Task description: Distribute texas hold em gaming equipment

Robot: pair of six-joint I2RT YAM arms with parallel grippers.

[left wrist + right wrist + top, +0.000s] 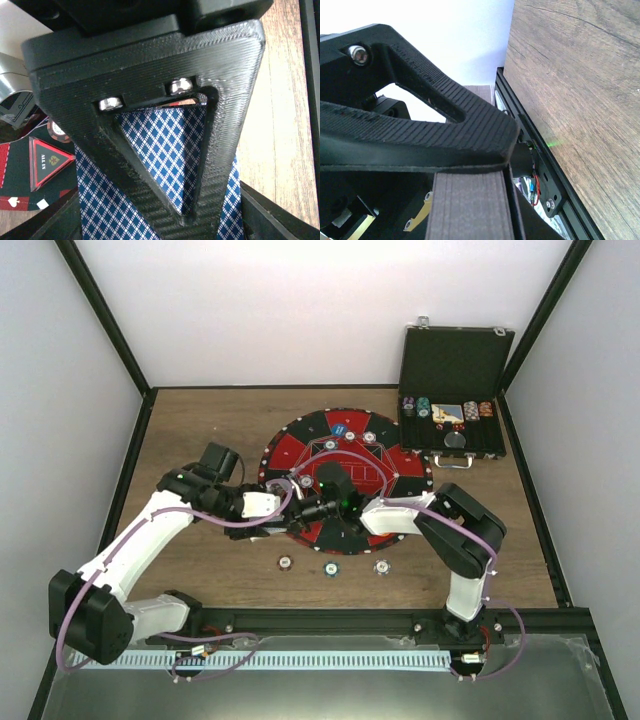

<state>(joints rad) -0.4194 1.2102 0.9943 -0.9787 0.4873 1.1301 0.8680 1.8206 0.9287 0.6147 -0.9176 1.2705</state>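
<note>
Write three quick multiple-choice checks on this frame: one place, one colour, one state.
1. Where do the three loose chips lie?
A) in a row on the table, just off the near edge of the mat
B) stacked on an arm's base
C) in the far left corner

2. What back does the card in the left wrist view have?
A) plain red
B) blue and white diamonds
C) green stripes

3. How is the case standing?
A) shut
B) upside down
C) open, lid up

Key: 1 A, the top view shows them on bare wood beside the mat. 2 B, that pattern fills the middle of the view. 3 C, its inside is in view.
</note>
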